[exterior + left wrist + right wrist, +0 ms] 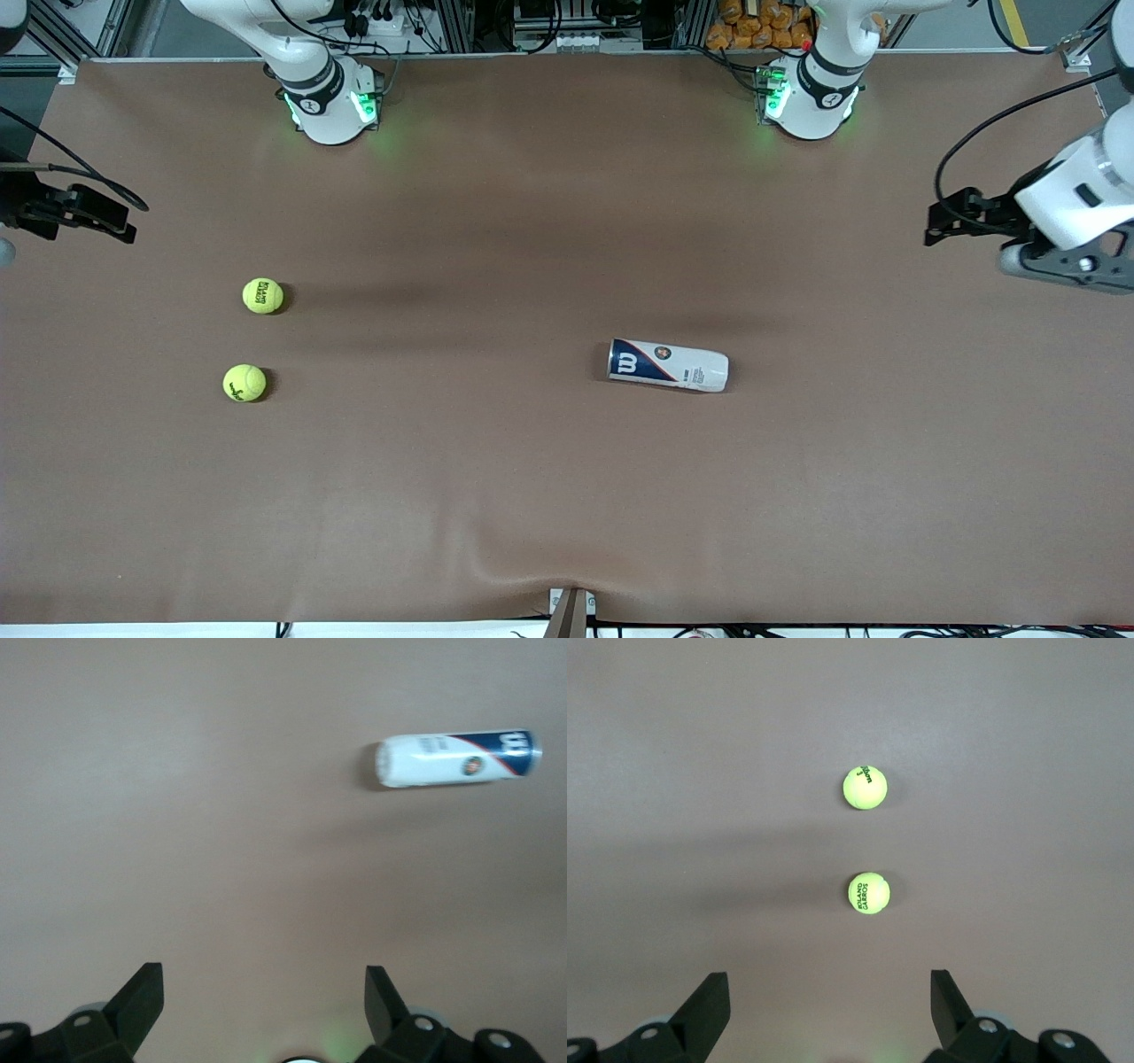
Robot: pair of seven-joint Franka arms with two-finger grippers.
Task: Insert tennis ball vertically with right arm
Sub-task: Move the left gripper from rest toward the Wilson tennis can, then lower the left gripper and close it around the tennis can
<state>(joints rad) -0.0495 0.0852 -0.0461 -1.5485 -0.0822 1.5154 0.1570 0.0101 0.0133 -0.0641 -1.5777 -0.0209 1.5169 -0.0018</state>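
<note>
My right gripper (824,1010) hangs in the air over the brown table (532,221) at the right arm's end, its two black fingers (709,1005) spread wide with nothing between them. From my right wrist I look down on two fuzzy yellow-green tennis balls lying apart on the bare cloth. The yellow-green tennis ball printed with dark block lettering (868,893) is the one closer to my fingers; in the front view this lettered ball (263,296) lies farther from the front camera. The second yellow-green tennis ball with a thin dark script mark (865,787) sits nearer to that camera (244,383), a clear gap between the two.

The white and navy cylindrical ball can with a red stripe and a large white W on its dark end (668,364) lies on its side, well apart from both balls, toward the left arm's end of the table. Its navy end points toward the balls.

My left gripper (264,1010) waits in the air over the left arm's end of the table, its fingers (142,1001) parted wide and empty, with the can (456,758) lying flat in its wrist view.
</note>
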